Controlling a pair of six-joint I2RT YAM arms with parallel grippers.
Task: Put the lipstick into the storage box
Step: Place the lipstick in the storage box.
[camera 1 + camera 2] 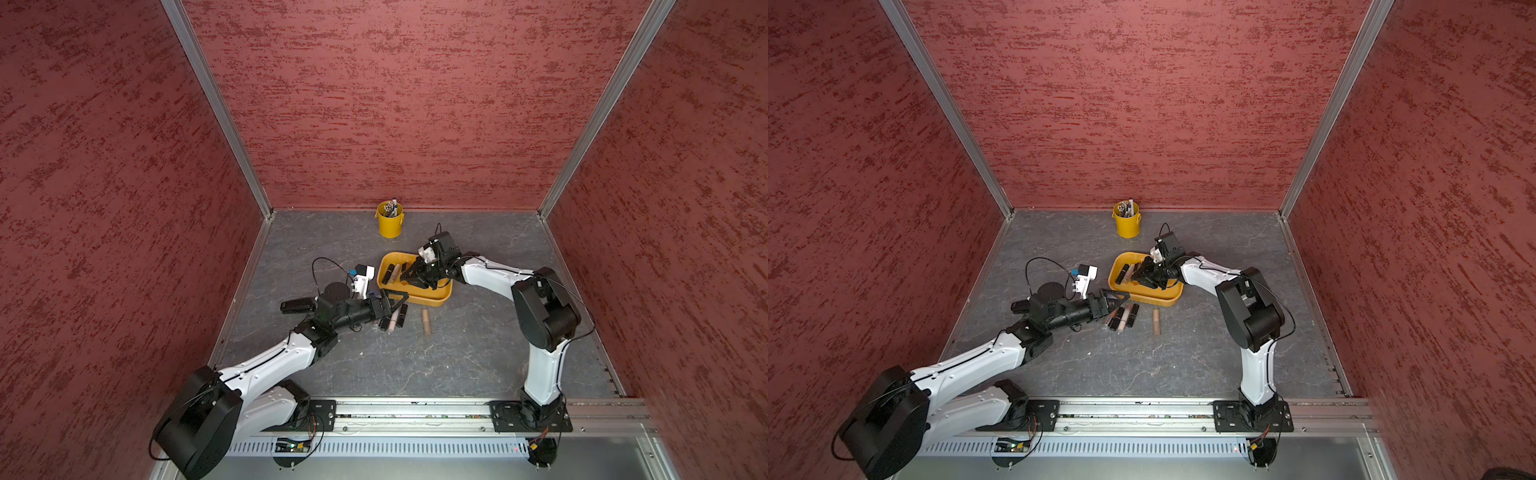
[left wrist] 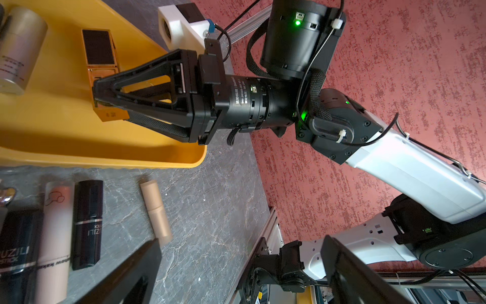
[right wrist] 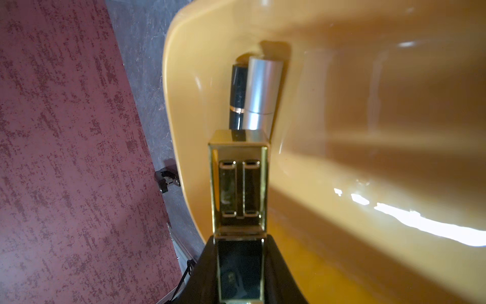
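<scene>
Low inside the storage box (image 1: 415, 298), just below centre of a top view, my right pincer (image 2: 96, 102) pinches a gold square lipstick (image 3: 239, 184) by one end. I judge it ready to release beside the two lipsticks (image 3: 260, 89) lying there. My left pincer (image 1: 392, 309) hangs spread over the loose lipsticks (image 2: 86, 223) on the table (image 1: 457, 353), presumably lined up for the next pick.

Right gripper (image 1: 1136, 274) is down inside the storage box (image 1: 1158, 300), tips toward nine o'clock, beside two lipsticks (image 1: 1128, 272) lying in there. Left gripper (image 1: 1116, 306) spreads wide over a cluster of lipsticks (image 1: 1126, 318) at the box's seven o'clock. A tan lipstick (image 1: 1156, 321) lies alone at six, yellow bucket (image 1: 1127, 226) at twelve.
</scene>
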